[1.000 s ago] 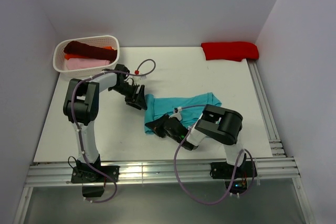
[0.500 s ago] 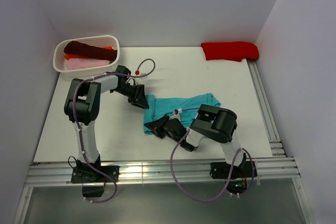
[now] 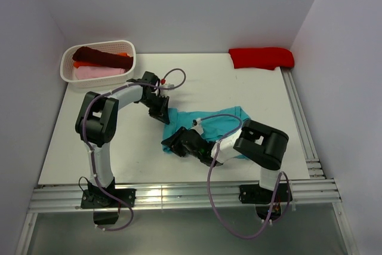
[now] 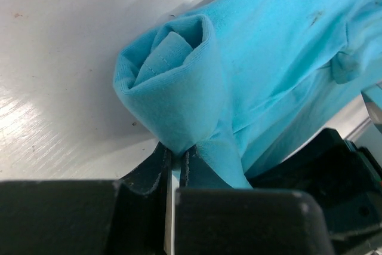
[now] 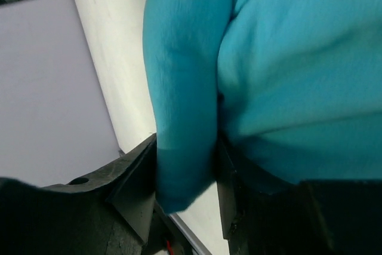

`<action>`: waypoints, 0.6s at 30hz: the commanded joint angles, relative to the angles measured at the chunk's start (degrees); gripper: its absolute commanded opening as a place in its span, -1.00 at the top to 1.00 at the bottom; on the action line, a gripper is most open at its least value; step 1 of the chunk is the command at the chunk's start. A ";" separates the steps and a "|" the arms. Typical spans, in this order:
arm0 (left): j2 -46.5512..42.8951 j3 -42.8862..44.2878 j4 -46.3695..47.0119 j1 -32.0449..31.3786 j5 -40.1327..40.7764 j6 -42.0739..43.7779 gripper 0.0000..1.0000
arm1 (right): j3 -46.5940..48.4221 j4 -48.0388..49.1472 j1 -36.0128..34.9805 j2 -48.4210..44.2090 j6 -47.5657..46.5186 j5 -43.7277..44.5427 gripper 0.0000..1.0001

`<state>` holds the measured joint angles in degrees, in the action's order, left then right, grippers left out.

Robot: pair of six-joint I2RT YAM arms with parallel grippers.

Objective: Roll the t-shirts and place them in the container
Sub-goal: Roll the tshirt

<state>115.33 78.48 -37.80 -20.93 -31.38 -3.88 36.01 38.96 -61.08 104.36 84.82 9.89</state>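
Toward the front of the white tabletop (image 3: 209, 82): right claw (image 3: 170, 143), opening around a thick fold at the near left corner of the teal t-shirt (image 3: 221, 122), with cloth packed between its two fingers in the wrist view. Stretched rightward from there across the middle of the tabletop, flat but wrinkled, partly hidden under the right arm. Just beyond, at the far left corner of the same t-shirt: left claw (image 3: 161, 111), pinched almost fully together on a thin bit of cloth, right below a loosely curled roll (image 4: 173, 82) of the shirt's edge. Both claws low on the shirt's left side, near each other. Farther back on the left: white basket (image 3: 98, 43) holding a maroon t-shirt (image 3: 98, 57), an orange t-shirt (image 3: 123, 55) and a pink t-shirt (image 3: 95, 72). At the far right corner: red t-shirt (image 3: 261, 58), bunched, close to the back wall, well apart from the rest.
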 commanded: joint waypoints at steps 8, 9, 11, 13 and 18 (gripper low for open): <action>-0.02 0.97 0.89 -1.57 12.65 1.15 0.99 | -2.78 -3.54 -5.28 -5.12 -1.67 0.57 0.00; -0.02 0.98 0.80 -1.66 13.09 1.24 0.99 | -2.87 -3.80 -5.37 -5.56 -1.85 1.00 0.00; -0.10 0.80 0.98 -1.75 13.79 1.42 0.99 | -2.09 -6.33 -5.45 -7.06 -2.72 0.92 0.01; -0.10 0.71 0.98 -1.84 14.06 1.68 0.99 | 0.54 -12.29 -5.63 -9.42 -5.17 1.88 0.01; -0.10 0.80 0.62 -2.01 14.24 2.30 0.99 | 21.01 -52.01 -10.98 -11.46 -9.66 15.75 -0.10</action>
<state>114.67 79.37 -38.92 -22.94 -25.43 -3.90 46.63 8.88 -68.82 96.42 79.31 16.14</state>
